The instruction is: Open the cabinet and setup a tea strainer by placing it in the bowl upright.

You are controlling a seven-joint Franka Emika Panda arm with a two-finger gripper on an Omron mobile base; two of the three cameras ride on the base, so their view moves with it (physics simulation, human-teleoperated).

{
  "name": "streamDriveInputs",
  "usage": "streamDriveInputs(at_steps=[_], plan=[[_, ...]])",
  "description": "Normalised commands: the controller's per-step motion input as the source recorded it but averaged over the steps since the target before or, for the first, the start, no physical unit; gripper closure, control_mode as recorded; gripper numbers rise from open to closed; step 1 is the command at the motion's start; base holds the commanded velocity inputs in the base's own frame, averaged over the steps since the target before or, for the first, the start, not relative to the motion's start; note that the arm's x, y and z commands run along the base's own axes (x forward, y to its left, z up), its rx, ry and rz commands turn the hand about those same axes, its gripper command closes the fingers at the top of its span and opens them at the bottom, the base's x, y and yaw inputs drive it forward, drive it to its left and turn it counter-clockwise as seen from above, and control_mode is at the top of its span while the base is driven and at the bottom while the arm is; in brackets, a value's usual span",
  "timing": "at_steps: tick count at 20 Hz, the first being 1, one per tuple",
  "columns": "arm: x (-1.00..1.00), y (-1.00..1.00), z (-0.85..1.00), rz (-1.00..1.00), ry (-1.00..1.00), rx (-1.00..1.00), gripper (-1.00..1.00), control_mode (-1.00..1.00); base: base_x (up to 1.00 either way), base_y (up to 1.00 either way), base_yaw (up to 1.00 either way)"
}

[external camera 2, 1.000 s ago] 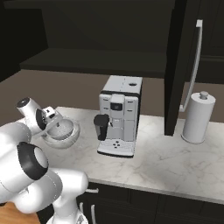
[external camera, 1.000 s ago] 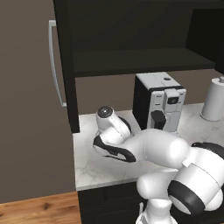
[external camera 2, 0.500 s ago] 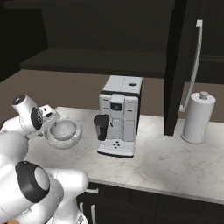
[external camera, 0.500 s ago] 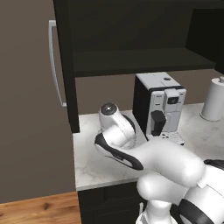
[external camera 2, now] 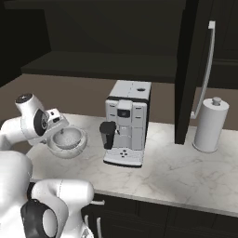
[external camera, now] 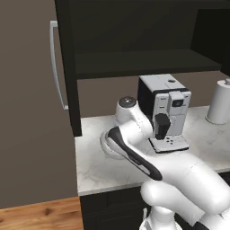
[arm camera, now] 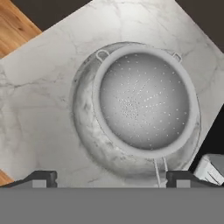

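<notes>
While the hand (arm camera: 107, 177) hangs released above, one tea strainer (arm camera: 144, 103) sits upright in one bowl (arm camera: 87, 131).

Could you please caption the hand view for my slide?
Tea strainer sitting upright inside the bowl on the marble counter, open fingers apart above.

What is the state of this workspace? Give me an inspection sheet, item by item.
Surface: pale marble counter, dry and unmarked.
Job's things: tea strainer sits upright, mesh cup open to the top, inside the bowl; its thin handle reaches over the rim. Cabinet stands open, door swung wide.
Clutter: coffee machine beside the bowl; paper towel roll further right.
Grippers: gripper above the bowl, fingers spread wide, holding nothing.
Cables: nothing seen.
Surroundings: wooden floor, dark drawers below the counter.
</notes>
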Motion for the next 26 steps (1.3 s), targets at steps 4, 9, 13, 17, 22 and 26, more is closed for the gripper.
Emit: streamDriveInputs(at_steps=[4, 9, 13, 17, 22, 26], plan=[[-0.63, -0.45, 0.44, -0.10, 0.04, 0.10, -1.00, -1.00, 0.00, 0.00, 0.00], [-0.55, -0.49, 0.32, -0.20, 0.08, 0.24, -1.00, -1.00, 0.00, 0.00, 0.00], [-0.39, -0.55, 0.51, -0.40, 0.00, 0.18, -1.00, -1.00, 0.00, 0.00, 0.00], [-0.16, -0.66, 0.49, -0.48, 0.04, 0.05, -1.00, -1.00, 0.00, 0.00, 0.00], [0.07, -0.68, 0.20, -0.43, 0.16, -0.16, -1.00, -1.00, 0.00, 0.00, 0.00], [-0.05, -0.46, 0.62, -0.27, 0.35, -0.01, -1.00, -1.00, 0.00, 0.00, 0.00]])
